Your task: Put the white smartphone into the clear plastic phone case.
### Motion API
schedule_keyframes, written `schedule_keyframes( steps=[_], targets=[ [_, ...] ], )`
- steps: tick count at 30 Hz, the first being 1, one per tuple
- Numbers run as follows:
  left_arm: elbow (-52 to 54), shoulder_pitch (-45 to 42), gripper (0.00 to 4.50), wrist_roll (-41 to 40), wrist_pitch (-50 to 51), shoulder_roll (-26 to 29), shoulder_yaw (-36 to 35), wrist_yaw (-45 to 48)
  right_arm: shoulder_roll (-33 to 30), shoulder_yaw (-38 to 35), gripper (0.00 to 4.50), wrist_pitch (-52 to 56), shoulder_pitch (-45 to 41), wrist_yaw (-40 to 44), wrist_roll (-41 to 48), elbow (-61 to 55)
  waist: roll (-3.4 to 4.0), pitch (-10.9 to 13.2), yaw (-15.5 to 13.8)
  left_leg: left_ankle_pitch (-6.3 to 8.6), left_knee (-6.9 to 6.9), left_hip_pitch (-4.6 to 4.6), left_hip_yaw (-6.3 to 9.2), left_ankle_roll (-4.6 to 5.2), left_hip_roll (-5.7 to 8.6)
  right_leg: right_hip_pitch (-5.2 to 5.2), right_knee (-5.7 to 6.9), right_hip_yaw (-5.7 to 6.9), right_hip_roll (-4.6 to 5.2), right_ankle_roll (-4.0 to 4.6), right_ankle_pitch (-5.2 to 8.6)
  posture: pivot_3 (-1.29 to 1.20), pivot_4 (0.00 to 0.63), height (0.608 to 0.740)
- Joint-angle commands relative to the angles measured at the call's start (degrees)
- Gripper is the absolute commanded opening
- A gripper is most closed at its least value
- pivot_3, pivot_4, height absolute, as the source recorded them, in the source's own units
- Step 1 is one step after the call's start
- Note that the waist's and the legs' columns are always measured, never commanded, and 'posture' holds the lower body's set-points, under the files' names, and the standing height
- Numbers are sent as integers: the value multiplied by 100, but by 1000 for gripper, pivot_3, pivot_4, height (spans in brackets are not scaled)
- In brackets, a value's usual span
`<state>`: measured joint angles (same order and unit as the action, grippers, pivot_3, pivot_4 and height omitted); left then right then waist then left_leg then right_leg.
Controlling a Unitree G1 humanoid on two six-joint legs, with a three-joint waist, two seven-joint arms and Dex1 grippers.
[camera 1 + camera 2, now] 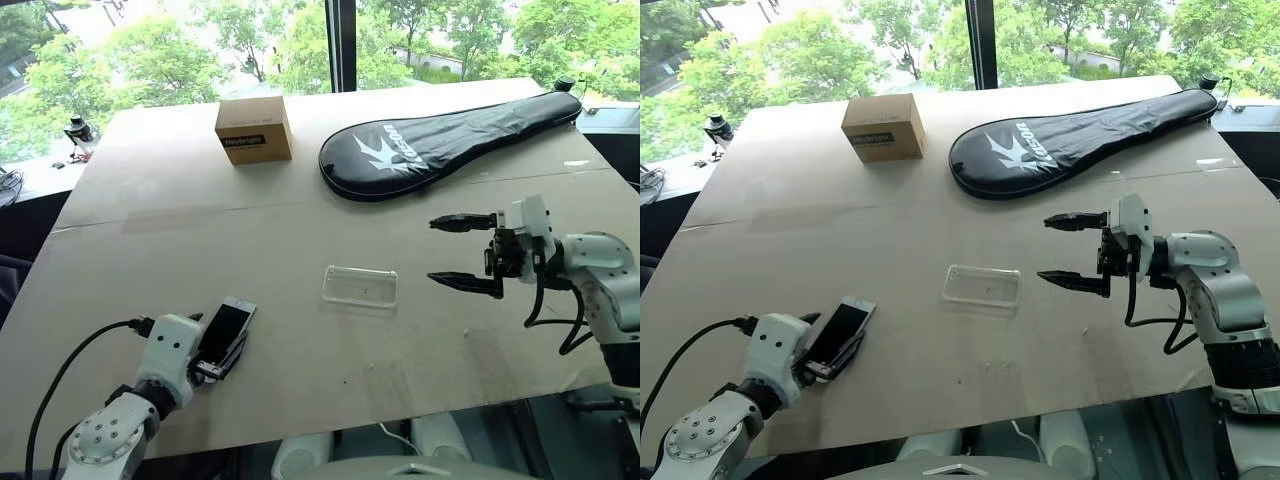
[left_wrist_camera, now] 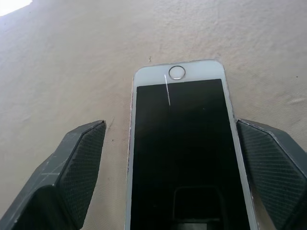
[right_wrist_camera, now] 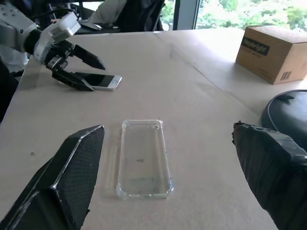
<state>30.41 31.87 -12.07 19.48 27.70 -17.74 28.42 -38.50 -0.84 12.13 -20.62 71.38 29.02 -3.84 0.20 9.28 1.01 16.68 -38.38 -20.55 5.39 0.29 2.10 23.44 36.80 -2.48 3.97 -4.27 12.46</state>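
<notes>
Your left gripper (image 1: pixel 222 345): jaws apart, straddling white smartphone (image 1: pixel 225 326) on counter (image 1: pixel 300 230). Right gripper (image 1: pixel 455 252): jaws apart, empty, near clear plastic phone case (image 1: pixel 359 287).

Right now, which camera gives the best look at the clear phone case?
The right wrist view: the clear phone case lies close and whole between the right hand's open fingers, rim and rounded corners plain. Both eye views show it smaller, mid-table. The left wrist view shows the white smartphone instead.
</notes>
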Motion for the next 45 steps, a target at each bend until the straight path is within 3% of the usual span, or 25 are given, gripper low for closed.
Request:
schedule_keyframes(
  steps=[1, 4, 12, 13, 19, 22, 30, 40, 45],
  targets=[
    [-523, 114, 4406, 108, 329, -3, 157, -29, -122, -302, 4500, -310, -5, -257, -301, 432, 3, -6, 0, 1, 0, 3, -5, 1, 0, -1, 0, -4, 0, 1, 1, 0, 150, 740],
    [-478, 49, 3567, 49, 413, -53, 212, -60, -185, -384, 4500, -465, 59, -248, -377, 775, 7, -9, -5, 1, 1, 6, -5, 2, 0, -2, 0, -3, 0, 5, 3, 0, 150, 740],
    [-453, 34, 241, -166, 635, -194, 131, -217, -162, -439, 4500, -513, 183, -417, -446, 838, 43, -29, 23, 1, 15, 50, -22, 2, -26, -26, 4, -19, -31, 0, 23, 0, 150, 740],
    [-463, 28, 27, -159, 627, -188, 134, -224, -146, -426, 4500, -496, 225, -452, -445, 760, 42, -29, 27, 1, 18, 66, -26, 2, -32, -38, 4, -19, -36, 0, 25, 0, 150, 740],
    [-645, -275, 27, -389, 406, -288, -20, -251, -78, -412, 4500, -721, 152, -504, -530, 984, 41, -28, 81, 1, 16, 82, -27, 2, -36, -59, 3, -20, -41, 0, 25, 0, 150, 740],
    [-664, -384, 714, -616, 48, -467, -255, -227, -96, -414, 4500, -873, 100, -454, -594, 1163, 29, -21, 117, 1, 14, 82, -28, 2, -36, -59, 2, -20, -40, -1, 25, 0, 150, 740],
    [-988, -569, 4299, -784, -335, -706, -723, -411, -160, -478, 4500, -889, 198, -432, -543, 1060, -35, 18, 91, 4, 17, 65, -21, 1, -34, -50, -12, -14, -29, 23, 9, 0, 150, 740],
    [-1446, -130, 4439, -675, 39, -437, -288, -78, -243, -484, 4500, -877, 338, -483, -544, 901, -21, 12, 134, 7, 37, 74, -28, 6, -37, -51, -25, -22, -30, 0, 24, 0, 150, 740],
    [-1343, 52, 4439, -379, -459, -28, 71, 380, -254, -459, 4500, -911, 363, -492, -590, 880, 24, -12, 123, 9, 39, 75, -30, 9, -35, -52, -31, -32, -27, -2, 26, 0, 150, 740]
  ],
)
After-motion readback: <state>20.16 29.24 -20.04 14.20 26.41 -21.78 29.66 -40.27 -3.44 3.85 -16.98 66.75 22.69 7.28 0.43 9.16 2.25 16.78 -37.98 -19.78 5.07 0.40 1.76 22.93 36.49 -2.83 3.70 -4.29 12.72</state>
